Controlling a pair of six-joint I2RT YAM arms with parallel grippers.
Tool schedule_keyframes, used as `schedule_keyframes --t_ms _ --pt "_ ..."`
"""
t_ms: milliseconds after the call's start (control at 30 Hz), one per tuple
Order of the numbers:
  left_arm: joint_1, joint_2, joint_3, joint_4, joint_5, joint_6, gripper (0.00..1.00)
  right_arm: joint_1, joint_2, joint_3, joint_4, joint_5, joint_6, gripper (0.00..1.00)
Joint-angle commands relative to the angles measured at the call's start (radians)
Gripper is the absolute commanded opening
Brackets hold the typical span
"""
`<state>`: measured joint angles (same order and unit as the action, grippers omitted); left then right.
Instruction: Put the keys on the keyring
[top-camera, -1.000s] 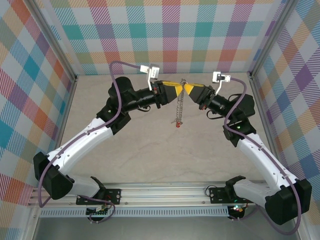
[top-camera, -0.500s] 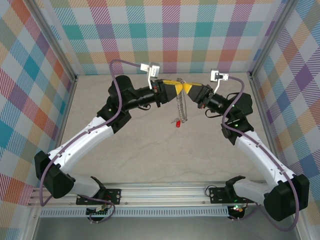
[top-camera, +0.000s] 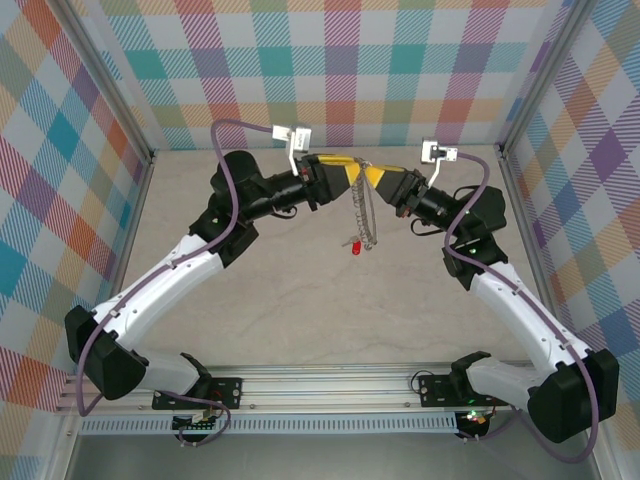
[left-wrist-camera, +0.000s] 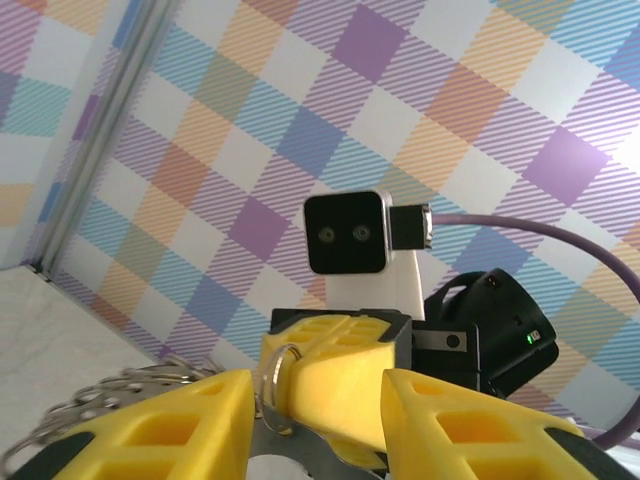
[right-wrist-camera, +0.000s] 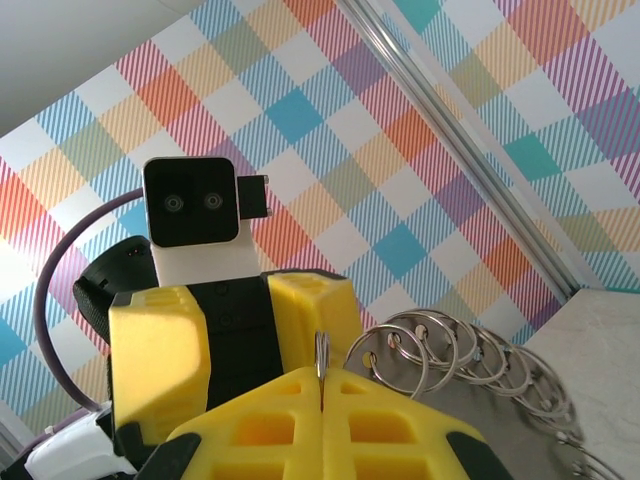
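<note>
Above the bench (top-camera: 300, 300), the keyring (top-camera: 369, 215) is pinched by the right end effector (top-camera: 372, 176); left end effector (top-camera: 350, 180) grip cannot be told. Ring to be steadied so the dangling key (top-camera: 352, 243) is not shaken off.

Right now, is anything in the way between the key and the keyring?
Nothing visible. The key with its red tag hangs right by the lower end of the keyring, while the right gripper pinches the ring's top, opposite the left gripper.

plaid walls (top-camera: 340, 60) are enclosing three sides | beige table (top-camera: 300, 300) is lying between | metal rail (top-camera: 330, 382) is running along near edge
</note>
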<state>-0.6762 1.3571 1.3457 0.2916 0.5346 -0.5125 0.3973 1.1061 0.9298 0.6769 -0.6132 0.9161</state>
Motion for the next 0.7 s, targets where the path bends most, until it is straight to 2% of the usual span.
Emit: schedule_keyframes --t_ms 0,667 --pt "0.013 -0.032 -0.002 0.034 -0.014 -0.001 0.39 0.005 -0.031 0.047 0.050 -0.004 -0.012 0.00" --pt "0.013 0.034 0.045 0.077 0.070 -0.044 0.39 0.005 -0.008 0.070 0.093 -0.027 0.026 0.00"
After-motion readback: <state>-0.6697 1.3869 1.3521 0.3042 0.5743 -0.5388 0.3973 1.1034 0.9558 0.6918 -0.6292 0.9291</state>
